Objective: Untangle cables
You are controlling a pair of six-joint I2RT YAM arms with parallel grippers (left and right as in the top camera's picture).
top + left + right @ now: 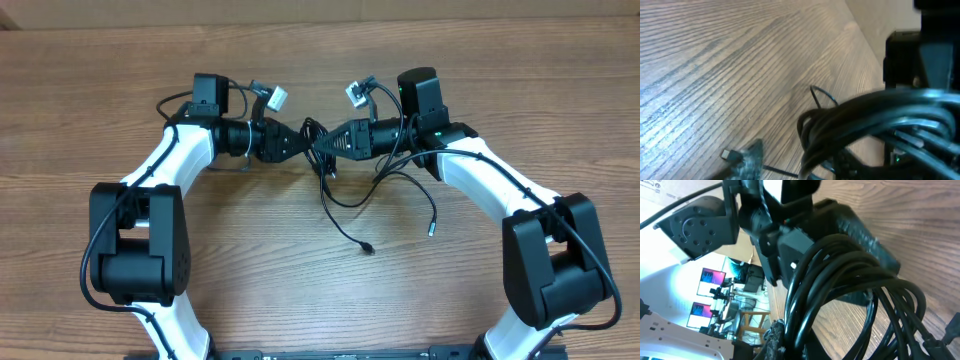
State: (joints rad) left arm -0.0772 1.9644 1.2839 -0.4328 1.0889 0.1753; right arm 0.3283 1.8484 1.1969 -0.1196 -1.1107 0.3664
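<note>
While both arms meet over the tabletop (120, 120), the cables (865, 112) are bunched between them.
My right pincer (330, 142) is closed tight on the bunch, lifted off the wood; loose ends (367, 247) lie below. For the left pincer (303, 137), which touches the bunch, I cannot tell the opening. The print on the box (652, 186) is too small to read.

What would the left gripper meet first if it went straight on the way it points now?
The left gripper would likely meet the bunched cables first, right at its tips. Just behind them is the right gripper, facing it. The overhead view leaves height unclear.
</note>
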